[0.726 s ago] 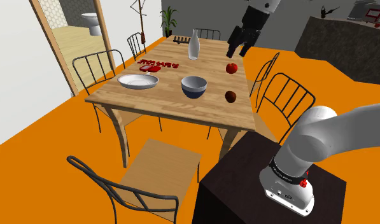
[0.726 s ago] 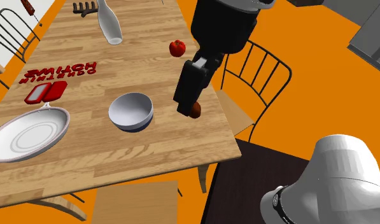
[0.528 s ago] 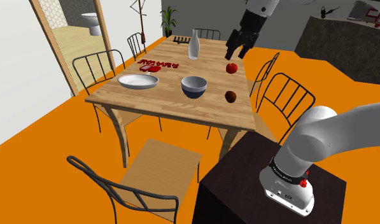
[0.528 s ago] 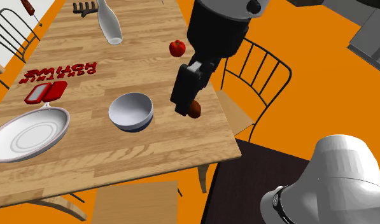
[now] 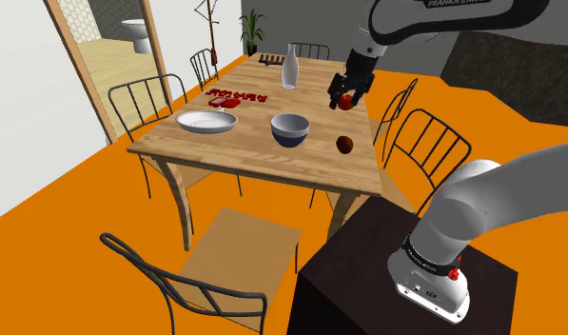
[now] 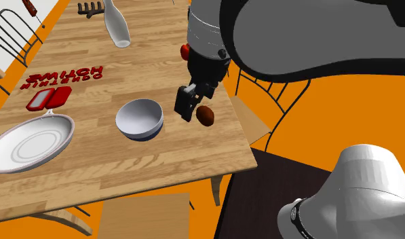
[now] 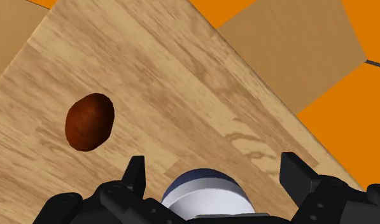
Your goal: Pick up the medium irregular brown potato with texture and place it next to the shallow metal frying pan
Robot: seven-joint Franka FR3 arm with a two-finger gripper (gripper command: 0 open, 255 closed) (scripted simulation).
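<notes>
Red fruit [image 6: 183,49] mostly hidden behind arm [image 6: 209,34]; shallow pan [image 6: 31,146] cut by left edge

An orange floor [image 5: 63,257] spreads beneath a wooden table [image 5: 253,152] ringed by black wire chairs [image 5: 253,243].

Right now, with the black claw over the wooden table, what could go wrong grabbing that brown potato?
The reddish-brown oval potato lies off to the side of the open black gripper; descending straight may miss or nudge it. It sits near the wooden table's edge and could roll off. The round blue-grey bowl stands between it and the shallow white pan; a low carry might hit it.
</notes>
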